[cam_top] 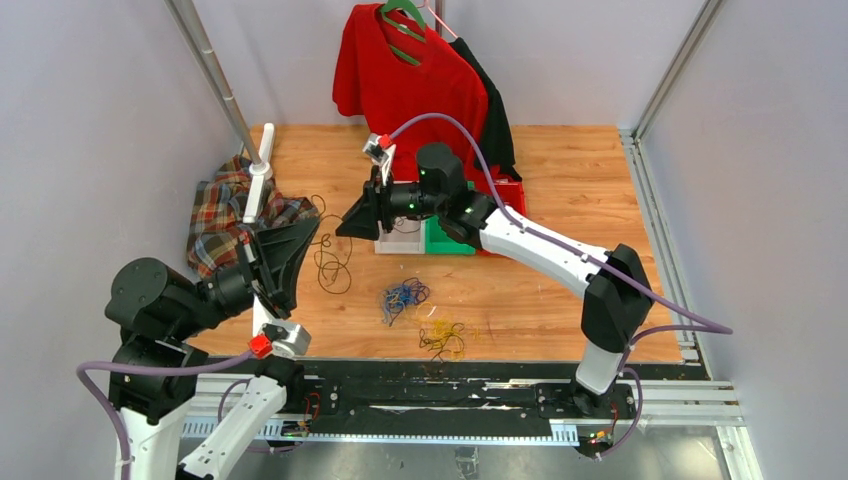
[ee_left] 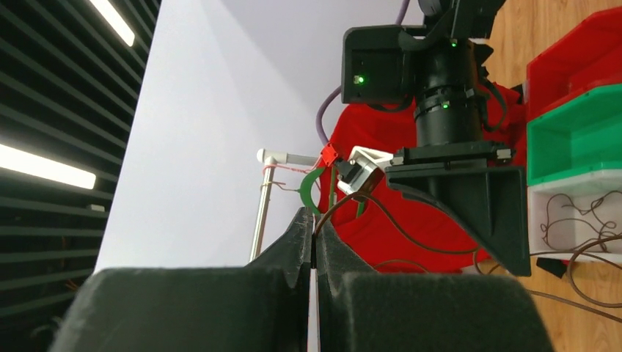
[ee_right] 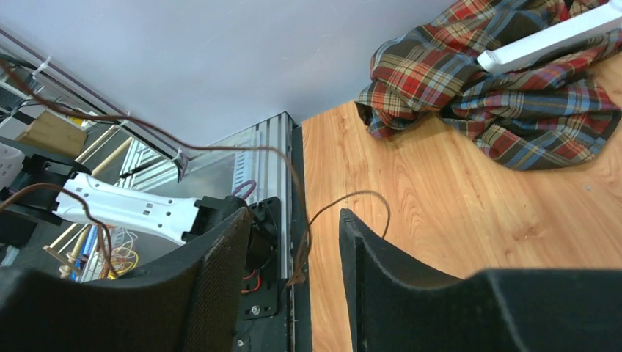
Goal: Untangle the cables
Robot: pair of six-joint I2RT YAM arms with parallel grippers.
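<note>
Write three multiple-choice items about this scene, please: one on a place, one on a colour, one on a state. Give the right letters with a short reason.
1. Where does the plaid cloth lie?
A. on the left of the table, by the white post
B. inside the green bin
C. on the hanger

2. What colour is, mainly, the cable bundle closest to the table's near edge?
A. red
B. white
C. yellow

3. In what state is the left claw?
A. wide open and empty
B. shut on a thin dark cable
C. shut on the plaid cloth

Answers:
1 A, because the top view shows the cloth heaped at the post on the left side.
2 C, because that bundle near the front edge looks yellow.
3 B, because the left wrist view shows the fingers pressed together with the cable coming out between them.
</note>
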